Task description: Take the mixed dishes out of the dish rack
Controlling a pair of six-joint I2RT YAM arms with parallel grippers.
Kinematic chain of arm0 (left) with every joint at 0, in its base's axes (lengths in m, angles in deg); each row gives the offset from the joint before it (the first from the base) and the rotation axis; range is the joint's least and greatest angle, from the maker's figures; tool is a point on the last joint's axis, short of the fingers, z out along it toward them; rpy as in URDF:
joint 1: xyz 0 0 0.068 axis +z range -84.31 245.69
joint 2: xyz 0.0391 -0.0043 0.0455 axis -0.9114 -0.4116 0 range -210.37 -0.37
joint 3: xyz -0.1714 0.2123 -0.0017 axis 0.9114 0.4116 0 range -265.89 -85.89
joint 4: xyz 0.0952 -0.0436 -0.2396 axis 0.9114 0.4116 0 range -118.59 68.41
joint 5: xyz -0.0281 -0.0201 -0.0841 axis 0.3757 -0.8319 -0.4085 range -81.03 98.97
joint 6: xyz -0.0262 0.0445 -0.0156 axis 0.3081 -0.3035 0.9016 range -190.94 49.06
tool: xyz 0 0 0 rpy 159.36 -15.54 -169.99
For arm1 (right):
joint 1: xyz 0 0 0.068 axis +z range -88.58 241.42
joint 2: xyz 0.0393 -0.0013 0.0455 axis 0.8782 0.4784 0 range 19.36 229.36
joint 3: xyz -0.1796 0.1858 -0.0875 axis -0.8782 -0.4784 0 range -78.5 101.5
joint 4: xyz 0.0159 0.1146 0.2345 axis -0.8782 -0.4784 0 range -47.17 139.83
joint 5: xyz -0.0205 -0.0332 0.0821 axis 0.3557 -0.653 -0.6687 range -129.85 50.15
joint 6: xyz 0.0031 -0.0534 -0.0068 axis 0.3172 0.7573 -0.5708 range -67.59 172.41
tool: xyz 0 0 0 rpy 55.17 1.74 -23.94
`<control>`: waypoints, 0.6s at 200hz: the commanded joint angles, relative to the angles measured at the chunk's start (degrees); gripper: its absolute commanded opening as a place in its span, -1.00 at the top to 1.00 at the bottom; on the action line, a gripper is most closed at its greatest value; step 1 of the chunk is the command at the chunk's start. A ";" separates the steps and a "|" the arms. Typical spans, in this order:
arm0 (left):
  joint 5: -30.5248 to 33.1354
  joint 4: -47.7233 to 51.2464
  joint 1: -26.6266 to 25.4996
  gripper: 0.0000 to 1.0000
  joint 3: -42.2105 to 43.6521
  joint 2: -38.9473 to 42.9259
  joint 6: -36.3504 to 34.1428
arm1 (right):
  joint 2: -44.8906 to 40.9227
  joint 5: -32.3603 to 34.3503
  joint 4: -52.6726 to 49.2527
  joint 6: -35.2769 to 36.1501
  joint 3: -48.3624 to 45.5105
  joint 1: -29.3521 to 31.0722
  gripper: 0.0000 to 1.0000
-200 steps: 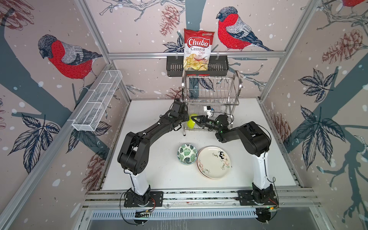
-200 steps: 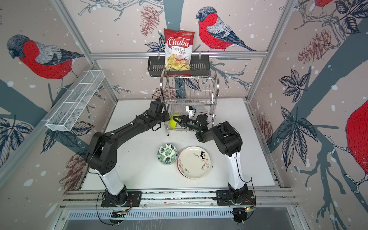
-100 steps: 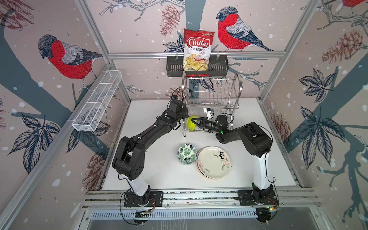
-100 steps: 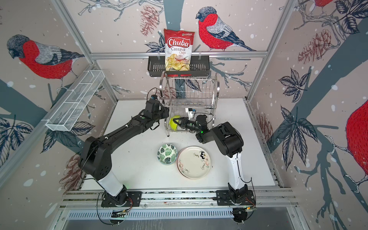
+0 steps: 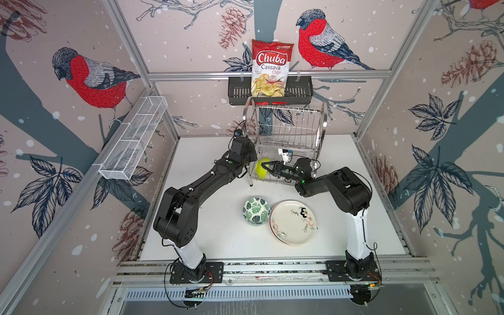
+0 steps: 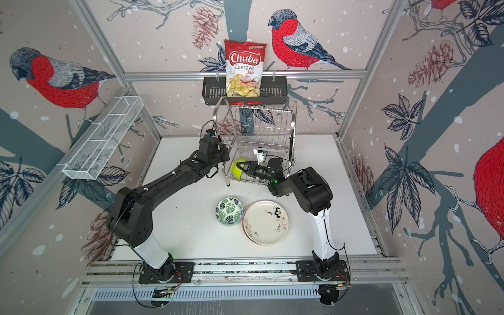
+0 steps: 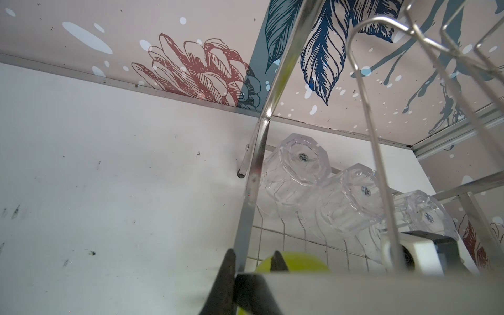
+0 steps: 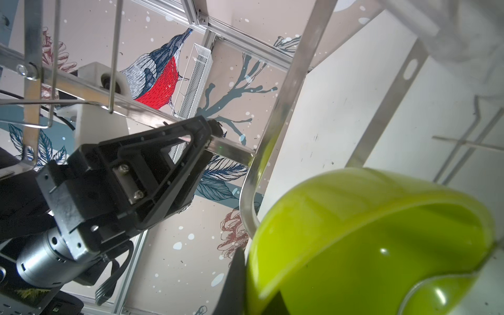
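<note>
Just changed: the left arm had shifted slightly at its end of the two-tier shiny stainless-steel wire dish rack (image 5: 286, 125). The black left gripper (image 7: 252, 259) had settled on that end's curved tube (the rack had moved a little too).
Left claw: drawn in narrow, one finger on each side of the tube. It looked like a bracing hold on the dish rack, though how hard it pressed could not be told.
Right claw: the black right gripper (image 5: 266, 167) was closed on the rim of the small glossy lime bowl (image 5: 259, 171), as it had been a second before.
Lime bowl: in the rack's lower tier, at the end the left gripper held, tipped on its side and not yet clear of the wires.
Still in rack: three clear faceted tumblers (image 7: 297, 174) sat tipped along the back of the lower tier, bases showing.
Already out: the white bowl with green leaves (image 5: 256, 211) and the cream doodled plate (image 5: 293, 222) sat on the white tabletop (image 5: 218, 240). Both were in front of the rack and well apart from it (just beside each other).
Meaning: with the rack steadied, the bowl could probably be drawn out without dragging the rack along. The tumblers would remain.
</note>
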 commanded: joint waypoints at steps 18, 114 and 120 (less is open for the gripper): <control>3.85 -4.78 -0.12 1.00 0.57 1.48 3.39 | 0.53 0.87 -3.10 0.31 1.32 0.07 1.00; 16.28 -0.40 -2.83 1.00 0.55 3.83 7.08 | 2.99 0.07 2.97 -4.68 8.07 1.91 1.00; 16.60 -0.32 -2.88 1.00 0.53 3.87 7.55 | 3.38 0.01 4.54 -6.03 8.47 2.02 1.00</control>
